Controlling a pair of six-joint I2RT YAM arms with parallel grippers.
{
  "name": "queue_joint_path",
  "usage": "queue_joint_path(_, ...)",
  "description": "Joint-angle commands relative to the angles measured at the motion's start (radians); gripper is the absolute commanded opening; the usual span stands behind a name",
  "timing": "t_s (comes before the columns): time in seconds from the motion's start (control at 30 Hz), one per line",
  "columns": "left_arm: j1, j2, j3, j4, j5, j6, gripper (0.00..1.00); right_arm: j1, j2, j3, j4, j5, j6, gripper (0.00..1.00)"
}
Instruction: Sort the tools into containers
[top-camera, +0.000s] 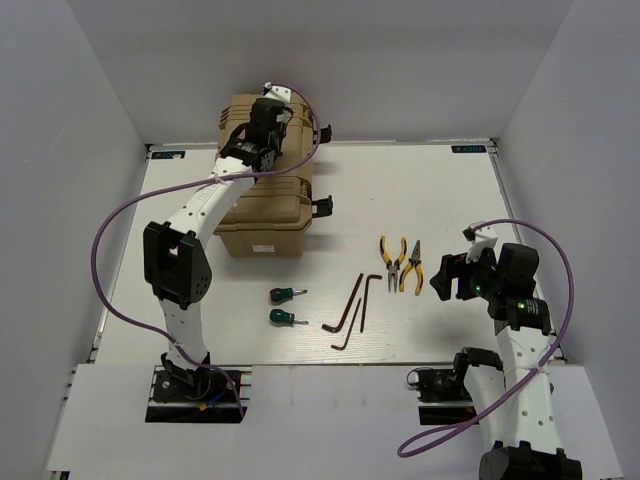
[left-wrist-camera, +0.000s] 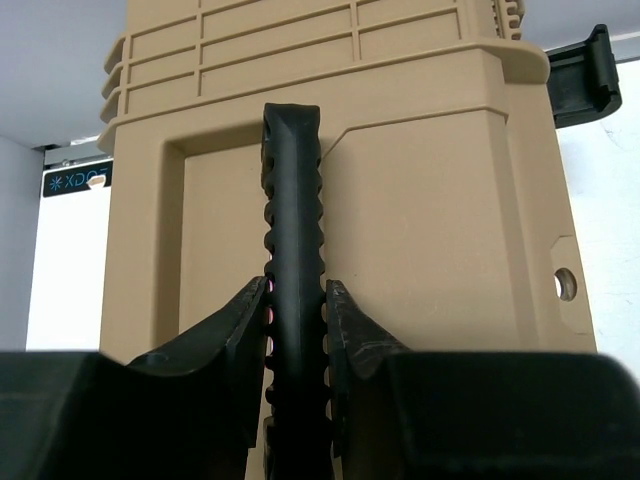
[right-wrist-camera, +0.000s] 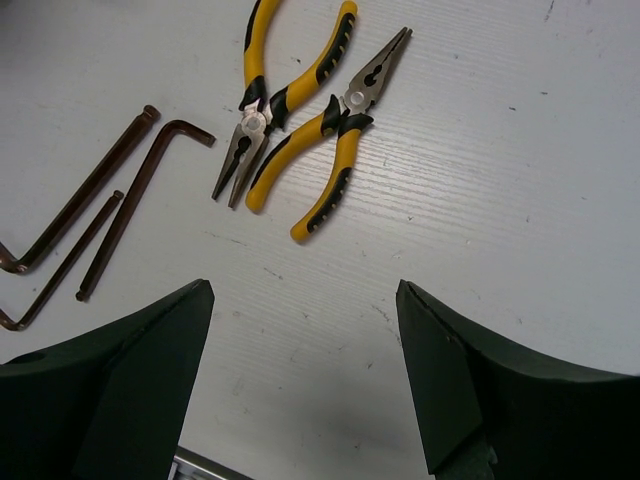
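Black fingers (right-wrist-camera: 150, 380) of the right gripper (right-wrist-camera: 303, 300) fill the bottom of its own camera view. They stand wide apart with nothing between them. That gripper hangs over the white table (top-camera: 440, 190), just to the right of the tools. Two yellow-and-black pliers lie close together near it. One pair (right-wrist-camera: 262, 105) has its nose pointing toward the gripper, and the other pair (right-wrist-camera: 330, 150) points the other way. To the left of them lie three thin dark hex keys (right-wrist-camera: 140, 200), bent like the letter L and bunched close together. Farther left are two small green screwdrivers (top-camera: 286, 294), one just behind the other, near the front of a big tan box (top-camera: 265, 215). All the tools lie flat on the table, outside the box. The left gripper (top-camera: 262, 125) reaches over the top of the box. Its two fingers are squeezed tight on the black handle (left-wrist-camera: 292, 200) of the box. Black latches (top-camera: 322, 205) stick out on the right side of the box.
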Motion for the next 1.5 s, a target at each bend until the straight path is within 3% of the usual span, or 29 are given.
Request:
queue_joint_path(0.0,-0.040,-0.065,0.070,-0.039,-0.019,-0.005,0.00,0.003,-0.012,0.046,0.006,-0.025,0.007,0.80)
queue_joint_path(0.23,-0.003,-0.111,0.237,-0.099,0.015,-0.172,0.00,0.001,-0.012,0.044,0.003,-0.032,0.006,0.80)
queue_joint_path(0.33,0.007,-0.148,0.238,-0.099,-0.014,-0.194,0.00,0.001,-0.015,0.044,0.000,-0.039,0.007,0.80)
queue_joint_path(0.57,0.081,-0.246,0.109,-0.036,-0.093,-0.203,0.00,0.003,0.007,0.049,-0.017,-0.077,-0.001,0.80)
queue_joint_path(0.67,0.130,-0.283,0.073,-0.025,-0.093,-0.203,0.00,0.003,0.019,0.052,-0.025,-0.091,-0.004,0.74)
queue_joint_path(0.97,0.264,-0.335,0.035,-0.025,0.045,-0.281,0.00,0.008,0.083,0.069,-0.034,-0.173,-0.027,0.63)
queue_joint_path(1.07,0.293,-0.335,0.024,-0.025,0.117,-0.306,0.00,0.012,0.118,0.102,-0.028,-0.279,-0.031,0.63)
queue_joint_path(1.27,0.363,-0.314,0.057,-0.049,0.300,-0.384,0.00,0.035,0.337,0.240,0.124,-0.491,0.054,0.63)
queue_joint_path(1.47,0.396,-0.278,0.057,-0.049,0.449,-0.407,0.00,0.185,0.697,0.466,0.292,-0.505,0.298,0.64)
